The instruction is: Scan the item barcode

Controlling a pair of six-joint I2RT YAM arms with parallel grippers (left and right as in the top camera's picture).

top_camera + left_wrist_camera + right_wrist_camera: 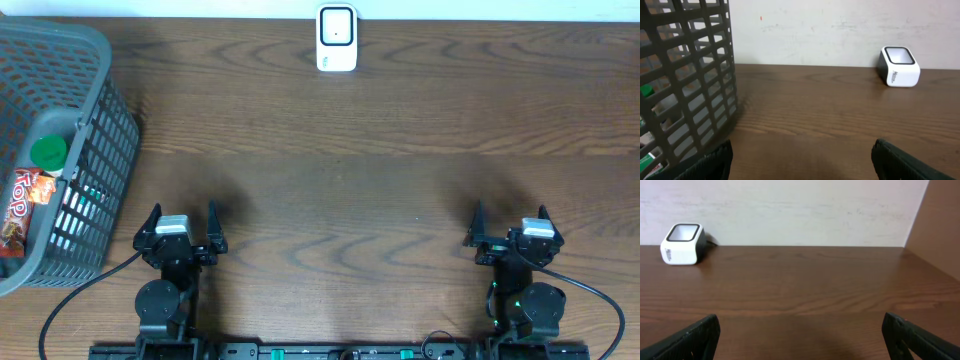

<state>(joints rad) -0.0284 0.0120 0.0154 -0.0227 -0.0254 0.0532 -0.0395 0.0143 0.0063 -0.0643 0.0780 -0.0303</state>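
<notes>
Surface (340, 190) of dark wood grain runs under everything I can see. At its left edge sits the grey slatted basket (100, 170), and I place the rest from it. My left gripper (183, 210) hangs just right of the basket's near corner, jaws spread wide and holding nothing. My right gripper (510, 212) is well apart from the basket, far across to the right, likewise spread and empty. The white scanner (337, 38) stands well away from the basket, to its right at the far edge. Inside the basket, against its right side, lies a red snack packet (22, 205), its long axis running near to far, and a green cap (47, 152) shows just beyond it. Which of them is to be scanned I cannot tell. Either way the item lies left of my left gripper, over the basket wall, so I judge the left arm the nearer one, and it would have to reach in from above.
</notes>
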